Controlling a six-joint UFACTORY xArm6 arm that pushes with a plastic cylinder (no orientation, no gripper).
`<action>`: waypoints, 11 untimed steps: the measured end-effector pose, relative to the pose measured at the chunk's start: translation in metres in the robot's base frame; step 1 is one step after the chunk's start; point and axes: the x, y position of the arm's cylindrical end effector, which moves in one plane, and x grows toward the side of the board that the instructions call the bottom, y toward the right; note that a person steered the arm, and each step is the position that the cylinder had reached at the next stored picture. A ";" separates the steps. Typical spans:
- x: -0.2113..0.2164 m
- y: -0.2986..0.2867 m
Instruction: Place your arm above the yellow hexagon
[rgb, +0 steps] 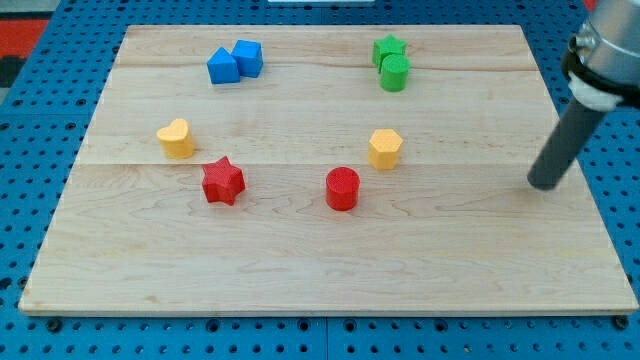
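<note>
So far the yellow hexagon (385, 148) sits alone right of the board's middle, with nothing over it or touching it. Just beside it, toward the view's lower left, stands the red cylinder (342, 188); farther up are the green star (388, 48) and green cylinder (395, 72), pressed together. Across the board lie the red star (223, 181), the yellow heart (176, 138) and two blue blocks (235, 62) touching each other near the top.

My tip (545, 184) rests on the wooden board (300, 270) near its right edge, well apart from the hexagon and from every other block. It is a bare rod, so there is nothing to spread or press together, and it pushes nothing now.

I judge the task hardly begun: the whole crossing leftward to a spot at the hexagon's upper side is left, and the way looks free of blocks.
</note>
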 end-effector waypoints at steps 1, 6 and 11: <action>-0.066 -0.007; -0.079 0.012; -0.063 -0.069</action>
